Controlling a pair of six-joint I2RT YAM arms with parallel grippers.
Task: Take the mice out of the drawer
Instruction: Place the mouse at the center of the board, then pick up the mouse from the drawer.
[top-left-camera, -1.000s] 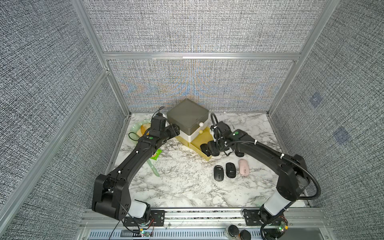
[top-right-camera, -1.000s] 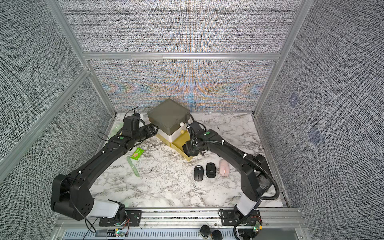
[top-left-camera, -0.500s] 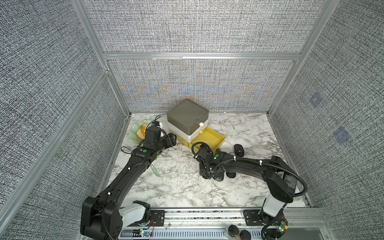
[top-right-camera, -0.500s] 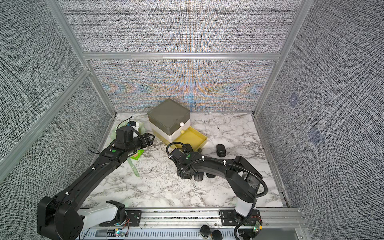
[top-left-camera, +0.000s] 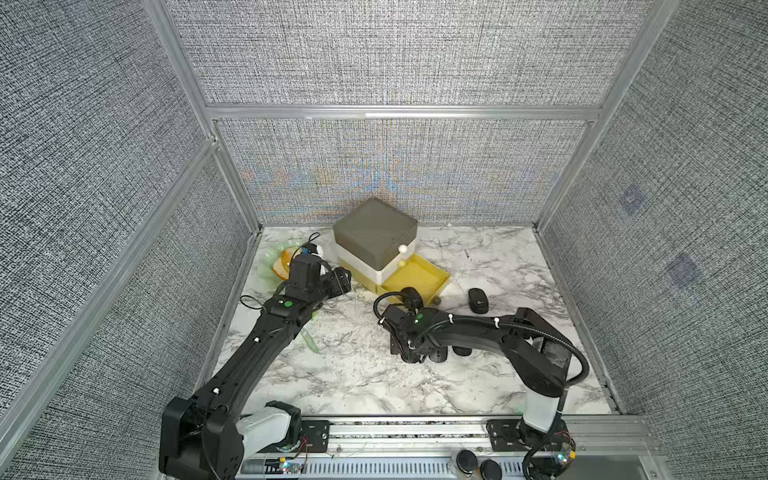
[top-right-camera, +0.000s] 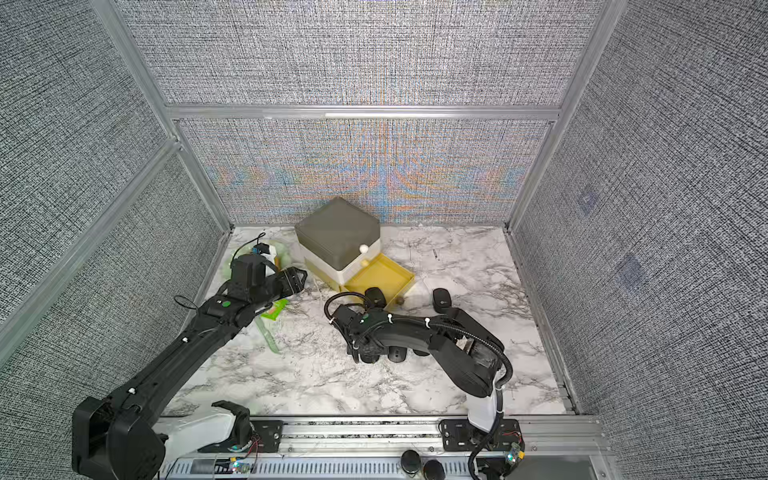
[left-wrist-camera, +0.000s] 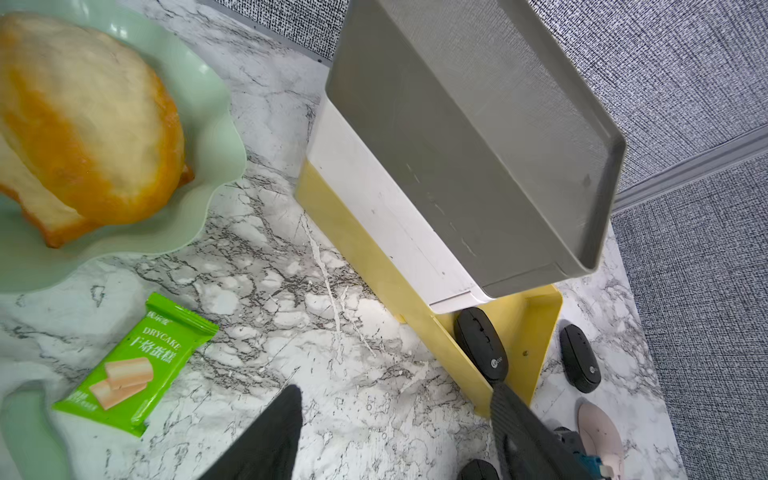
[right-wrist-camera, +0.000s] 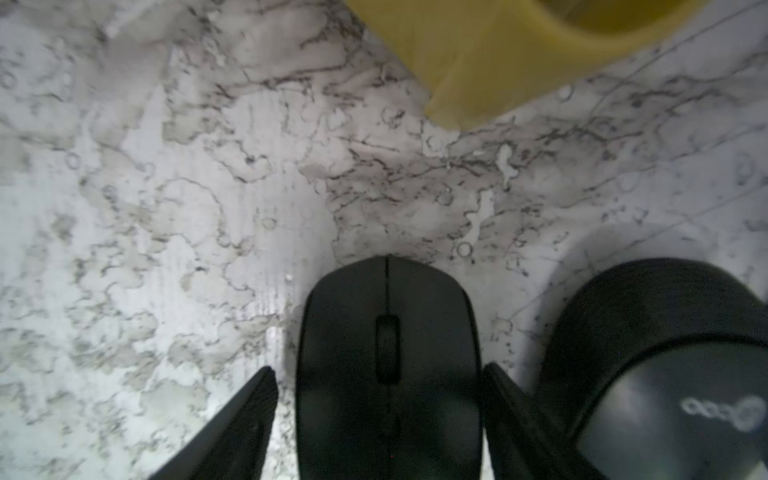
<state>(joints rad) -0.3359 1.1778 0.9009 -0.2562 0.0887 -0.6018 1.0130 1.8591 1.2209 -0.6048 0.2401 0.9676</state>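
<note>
We count four mice in left wrist view: one black mouse (left-wrist-camera: 480, 351) in drawer (left-wrist-camera: 546, 332) near table (left-wrist-camera: 291, 299) back edge; two black, one pink mouse (left-wrist-camera: 600, 432) outside. Right gripper (right-wrist-camera: 380, 372) parted astride loose mouse (right-wrist-camera: 388, 332) mid-table, ungripped; left gripper (left-wrist-camera: 395, 390) parted, empty.

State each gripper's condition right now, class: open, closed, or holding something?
Left gripper: open, empty.
Right gripper: open, straddling a black mouse, not clamped.

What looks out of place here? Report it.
Nothing is spilled or damaged. The drawer unit stands skewed to the back wall, and one black mouse lies in its open yellow drawer.
</note>
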